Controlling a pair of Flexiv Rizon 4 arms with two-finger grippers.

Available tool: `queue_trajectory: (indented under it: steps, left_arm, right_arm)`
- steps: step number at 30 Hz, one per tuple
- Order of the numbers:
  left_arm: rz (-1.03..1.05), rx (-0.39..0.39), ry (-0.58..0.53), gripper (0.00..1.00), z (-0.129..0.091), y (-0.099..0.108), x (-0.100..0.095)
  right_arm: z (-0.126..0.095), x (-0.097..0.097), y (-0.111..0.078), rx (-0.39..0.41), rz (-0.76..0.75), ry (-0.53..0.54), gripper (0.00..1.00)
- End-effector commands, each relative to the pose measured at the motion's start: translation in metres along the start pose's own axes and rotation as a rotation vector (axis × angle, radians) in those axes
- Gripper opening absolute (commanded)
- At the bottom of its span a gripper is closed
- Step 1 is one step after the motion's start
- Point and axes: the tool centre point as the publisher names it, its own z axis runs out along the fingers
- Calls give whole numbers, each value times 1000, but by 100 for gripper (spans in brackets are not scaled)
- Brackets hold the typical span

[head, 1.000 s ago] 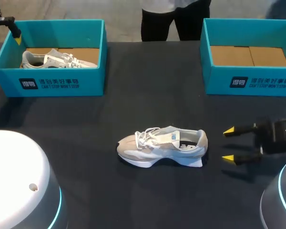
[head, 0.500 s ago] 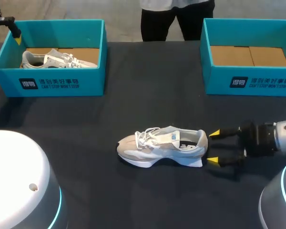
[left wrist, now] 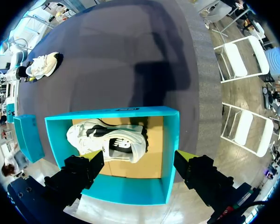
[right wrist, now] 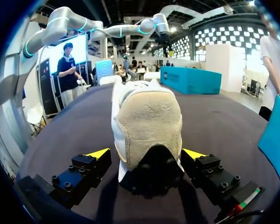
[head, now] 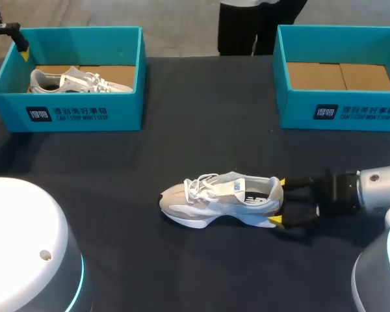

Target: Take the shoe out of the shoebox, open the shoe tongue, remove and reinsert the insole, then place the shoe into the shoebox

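A beige and white shoe lies on its sole mid-table, toe to the left. My right gripper is at its heel, open, one yellow tip on each side. In the right wrist view the suede heel fills the gap between the fingers of the right gripper, and neither pad clearly presses on it. A second shoe lies in the left teal shoebox. My left gripper hangs open above that shoebox and the shoe inside. In the head view the left gripper is at the box's far left corner.
A second teal shoebox stands at the back right with only its cardboard floor showing. Dark tablecloth lies bare between the two boxes and around the shoe. My arms' white bases fill the two near corners.
My right gripper has moved left along the table until its open fingers straddle the shoe's heel. The shoe and the left arm have not moved.
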Motion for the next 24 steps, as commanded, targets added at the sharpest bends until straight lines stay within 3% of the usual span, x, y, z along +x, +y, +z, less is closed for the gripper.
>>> queue_trajectory:
  steps: [1,24]
  left_arm:
    - [0,-3,2,100,0,-1,0]
    - [0,-3,2,100,0,-1,0]
  right_arm:
    - [9,0,-1,-1,2,-3,100]
    - [33,-3,-3,-16,15,0,100]
